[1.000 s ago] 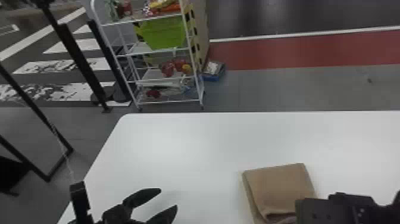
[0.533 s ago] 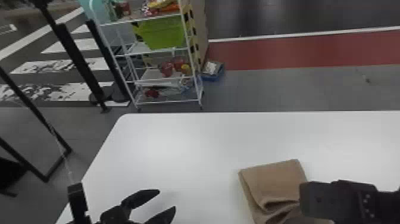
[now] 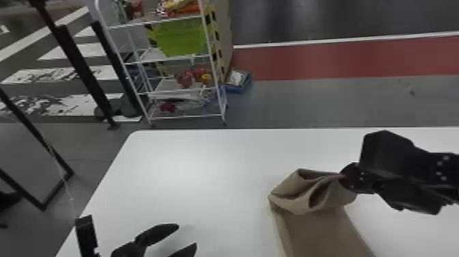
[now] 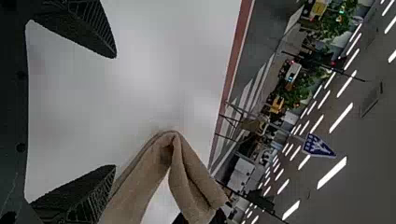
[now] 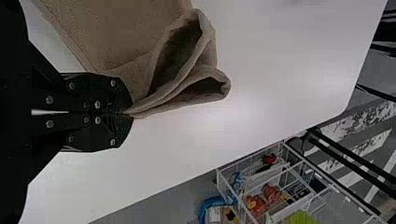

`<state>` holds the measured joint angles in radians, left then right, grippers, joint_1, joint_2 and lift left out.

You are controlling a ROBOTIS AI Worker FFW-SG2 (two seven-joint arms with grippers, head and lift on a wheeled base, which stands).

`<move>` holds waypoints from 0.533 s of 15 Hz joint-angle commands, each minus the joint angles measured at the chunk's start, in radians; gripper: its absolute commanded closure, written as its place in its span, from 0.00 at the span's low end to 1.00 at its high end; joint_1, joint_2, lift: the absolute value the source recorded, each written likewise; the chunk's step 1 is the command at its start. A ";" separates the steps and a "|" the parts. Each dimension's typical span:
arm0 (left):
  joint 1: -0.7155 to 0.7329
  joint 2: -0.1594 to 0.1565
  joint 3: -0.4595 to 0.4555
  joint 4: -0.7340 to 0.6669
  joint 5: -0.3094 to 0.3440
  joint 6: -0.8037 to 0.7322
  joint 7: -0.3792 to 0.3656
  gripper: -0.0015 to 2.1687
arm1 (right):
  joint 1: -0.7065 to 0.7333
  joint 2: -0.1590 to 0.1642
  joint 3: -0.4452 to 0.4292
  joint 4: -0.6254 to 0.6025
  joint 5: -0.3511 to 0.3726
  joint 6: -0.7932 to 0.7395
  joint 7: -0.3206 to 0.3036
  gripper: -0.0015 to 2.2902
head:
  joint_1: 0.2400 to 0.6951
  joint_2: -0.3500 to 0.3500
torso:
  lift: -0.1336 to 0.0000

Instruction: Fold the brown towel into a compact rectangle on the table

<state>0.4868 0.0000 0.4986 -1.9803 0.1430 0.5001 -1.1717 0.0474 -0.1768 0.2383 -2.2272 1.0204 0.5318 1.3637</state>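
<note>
Between the right fingers (image 5: 120,98), a pinched edge of the brown towel (image 3: 324,232) has risen off the table (image 3: 205,164), likely beginning another fold; the spread left fingers (image 3: 158,234) sit to its left.

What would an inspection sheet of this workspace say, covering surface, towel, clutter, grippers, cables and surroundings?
Surface: white table, no spill seen.
Job's things: brown towel, one end lifted and creased, the rest lying on the table.
Clutter: assorted items on the white rack beyond the table; blue box beside it.
Left gripper: open, holding nothing.
Right gripper: shut on the towel's lifted end.
Cables: thin pale strand, possibly a cord, left of the table.
Surroundings: red floor band.
</note>
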 commanded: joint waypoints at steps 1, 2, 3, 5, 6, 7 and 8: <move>-0.005 -0.003 -0.015 0.008 -0.006 -0.013 0.004 0.01 | -0.021 0.013 -0.011 -0.002 -0.013 0.014 0.003 0.88 | 1.00 0.81 | 0.09; -0.005 -0.003 -0.037 0.003 -0.006 -0.010 0.006 0.01 | -0.038 0.014 -0.011 -0.002 -0.016 0.050 0.003 0.88 | 1.00 0.80 | 0.09; -0.005 -0.003 -0.057 -0.003 -0.006 -0.007 0.004 0.01 | -0.052 0.017 -0.013 -0.002 -0.017 0.072 0.003 0.88 | 1.00 0.79 | 0.09; -0.007 -0.003 -0.123 -0.008 -0.016 -0.010 0.021 0.01 | -0.073 0.029 -0.022 0.000 -0.017 0.090 0.003 0.88 | 1.00 0.76 | 0.09; -0.017 -0.003 -0.153 -0.006 -0.042 -0.010 0.037 0.01 | -0.083 0.029 -0.022 0.000 -0.017 0.103 0.003 0.88 | 1.00 0.72 | 0.09; -0.027 -0.003 -0.184 -0.006 -0.062 -0.010 0.057 0.01 | -0.090 0.033 -0.022 0.000 -0.019 0.112 0.003 0.88 | 1.00 0.69 | 0.09; -0.031 -0.003 -0.218 -0.008 -0.069 -0.013 0.081 0.01 | -0.090 0.033 -0.022 0.000 -0.019 0.112 0.003 0.88 | 1.00 0.67 | 0.09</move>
<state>0.4657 0.0000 0.3299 -1.9870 0.0930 0.4901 -1.1087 -0.0370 -0.1460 0.2162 -2.2276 1.0024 0.6367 1.3637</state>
